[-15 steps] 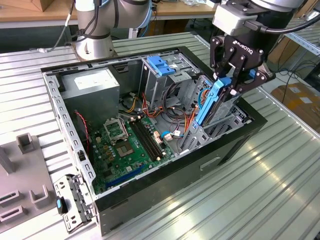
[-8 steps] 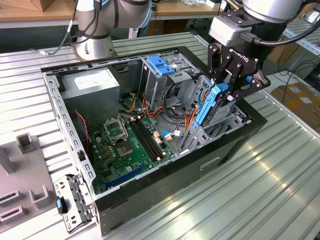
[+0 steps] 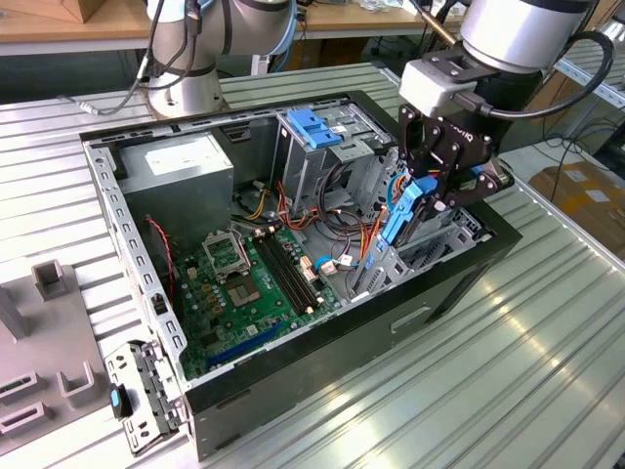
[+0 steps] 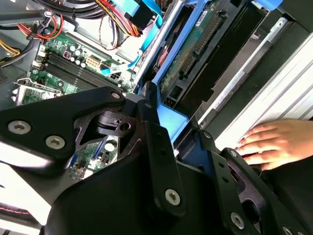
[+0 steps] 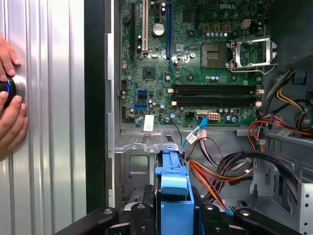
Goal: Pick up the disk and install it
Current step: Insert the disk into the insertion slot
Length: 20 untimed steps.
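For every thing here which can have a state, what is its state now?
hand, shut on the disk.
disk, held upright, lower end at the drive bay, not yet seated.
computer case, lying on its side, open, side panel off.
memory slots, empty.
cables, loose bundle beside the disk.

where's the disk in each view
exterior view: the disk in the gripper, over the case, exterior view's right
second wrist view: the disk's circuit side, beyond the gripper
first wrist view: its blue end between the gripper's fingers
shared landmark: the motherboard
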{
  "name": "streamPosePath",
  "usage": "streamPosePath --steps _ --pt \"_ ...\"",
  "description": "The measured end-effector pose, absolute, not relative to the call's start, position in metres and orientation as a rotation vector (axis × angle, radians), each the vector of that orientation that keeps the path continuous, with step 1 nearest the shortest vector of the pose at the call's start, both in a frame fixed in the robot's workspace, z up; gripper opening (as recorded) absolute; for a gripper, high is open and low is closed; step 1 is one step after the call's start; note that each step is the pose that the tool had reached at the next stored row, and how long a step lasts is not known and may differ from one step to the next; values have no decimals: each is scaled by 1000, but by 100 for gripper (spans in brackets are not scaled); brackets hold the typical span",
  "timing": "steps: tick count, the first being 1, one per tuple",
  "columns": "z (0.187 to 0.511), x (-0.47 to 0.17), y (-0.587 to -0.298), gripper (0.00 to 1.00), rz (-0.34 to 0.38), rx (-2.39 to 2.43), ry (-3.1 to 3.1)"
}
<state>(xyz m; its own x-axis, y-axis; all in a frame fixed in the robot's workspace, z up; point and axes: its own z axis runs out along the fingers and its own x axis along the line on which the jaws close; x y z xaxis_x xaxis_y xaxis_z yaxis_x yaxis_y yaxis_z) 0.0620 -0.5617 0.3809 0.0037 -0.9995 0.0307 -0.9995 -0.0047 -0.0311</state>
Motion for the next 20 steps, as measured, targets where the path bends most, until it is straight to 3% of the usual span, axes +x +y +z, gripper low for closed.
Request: streamPosePath --steps 10,12,13,17,18,20 --pt "375 62 -562 37 -69 -2225 2216" --pt "375 62 -562 38 -69 -2225 2216" --pt "375 62 -562 44 -69 -2225 2216" --pt "375 62 -562 44 -69 -2225 2216" --pt "375 62 -562 43 -69 -2225 2216" --pt "375 62 -562 30 -69 -2225 2216"
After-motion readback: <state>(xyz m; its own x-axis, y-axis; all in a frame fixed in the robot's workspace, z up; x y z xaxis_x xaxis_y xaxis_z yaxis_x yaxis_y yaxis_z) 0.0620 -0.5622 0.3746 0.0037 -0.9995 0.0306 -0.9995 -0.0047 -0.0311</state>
